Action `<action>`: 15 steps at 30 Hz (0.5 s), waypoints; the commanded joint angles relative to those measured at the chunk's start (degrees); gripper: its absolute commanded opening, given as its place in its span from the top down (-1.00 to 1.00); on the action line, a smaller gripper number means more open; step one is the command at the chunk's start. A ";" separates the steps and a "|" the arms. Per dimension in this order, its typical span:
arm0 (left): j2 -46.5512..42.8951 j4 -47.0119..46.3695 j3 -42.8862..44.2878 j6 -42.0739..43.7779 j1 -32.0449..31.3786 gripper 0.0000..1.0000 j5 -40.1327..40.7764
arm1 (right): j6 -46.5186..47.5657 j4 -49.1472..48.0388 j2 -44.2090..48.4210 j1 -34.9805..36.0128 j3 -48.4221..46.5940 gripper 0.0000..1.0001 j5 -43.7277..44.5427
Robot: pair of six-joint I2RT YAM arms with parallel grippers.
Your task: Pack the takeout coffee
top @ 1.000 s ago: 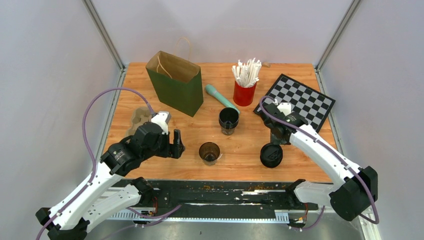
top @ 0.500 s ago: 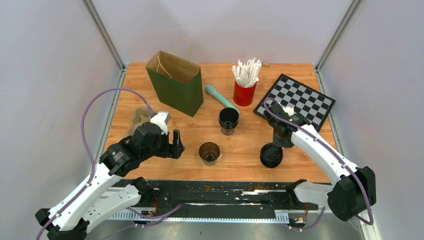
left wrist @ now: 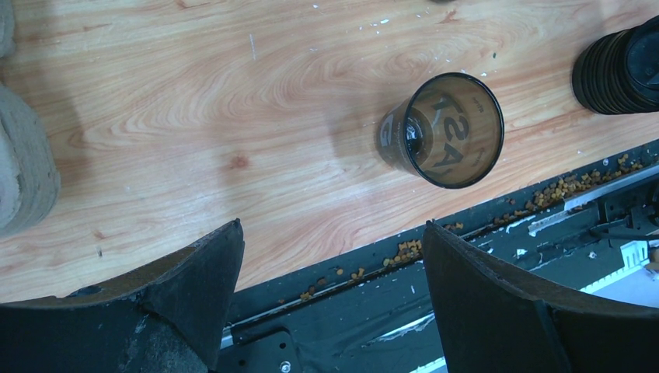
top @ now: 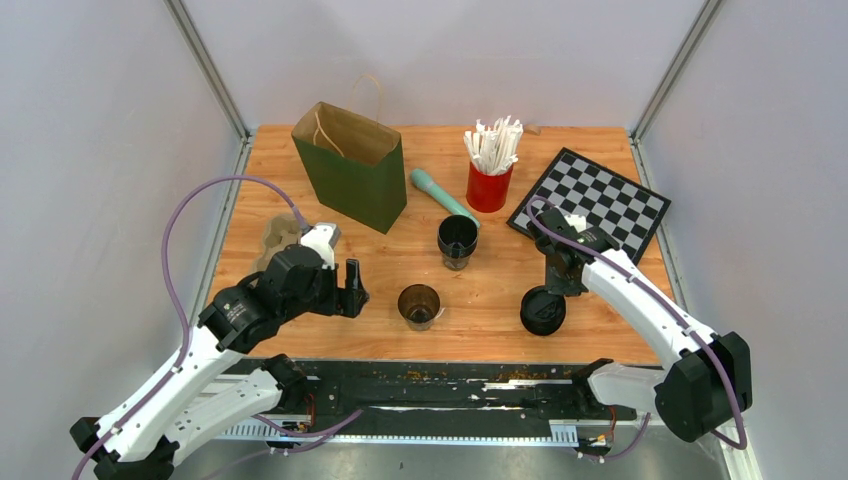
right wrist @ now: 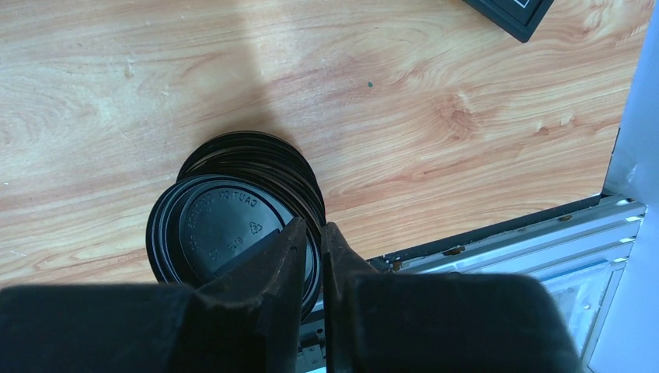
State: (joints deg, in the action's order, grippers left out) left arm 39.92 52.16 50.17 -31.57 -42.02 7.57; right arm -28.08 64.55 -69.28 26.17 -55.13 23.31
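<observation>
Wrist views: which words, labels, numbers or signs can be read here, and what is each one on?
"CAUTION": embossed on the top lid, upside down; the words after it are too faint.
Recycling triangle: same lid; its number is unreadable.
"ST", "A", "G": letter fragments on the brown cup; no whole word readable.

Green bag [top: 352, 185], tan inside. Red cup [top: 488, 190], white straws [top: 494, 145]. Black-and-white chequered board [top: 592, 200]. Black lids [top: 542, 311]. Teal tube [top: 438, 193]. Orange-brown wood-grain counter [top: 490, 285].

bright, even light from above. soft shadows spread on the table [left wrist: 233, 116] beside the cup [left wrist: 443, 128] and by the top lid [right wrist: 217, 225]. wrist views sharp on wood; near jaws dark, slightly blurred.
</observation>
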 commanded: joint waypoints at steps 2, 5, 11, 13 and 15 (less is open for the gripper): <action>-0.29 0.11 2.97 0.72 -0.17 -0.82 0.25 | 0.66 -0.57 -0.07 -0.31 -0.42 0.61 -0.39; -0.25 0.23 3.24 0.58 -0.18 -0.82 0.29 | 0.67 -0.22 -0.24 -0.29 -0.27 0.58 -0.98; -0.12 0.30 3.53 0.44 -0.17 -0.82 0.13 | 0.65 0.36 0.10 -0.29 -0.40 0.57 -1.96; -0.18 0.22 3.61 0.42 -0.17 -0.82 0.16 | 0.69 0.50 0.16 -0.27 -0.35 0.56 -1.92; -0.07 0.18 3.77 0.38 -0.17 -0.82 0.16 | 0.63 0.55 -0.01 -0.26 -0.13 0.56 -1.83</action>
State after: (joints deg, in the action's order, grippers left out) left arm 39.92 52.95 51.55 -31.59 -42.02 7.57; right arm -27.90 64.69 -69.41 26.15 -55.11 21.69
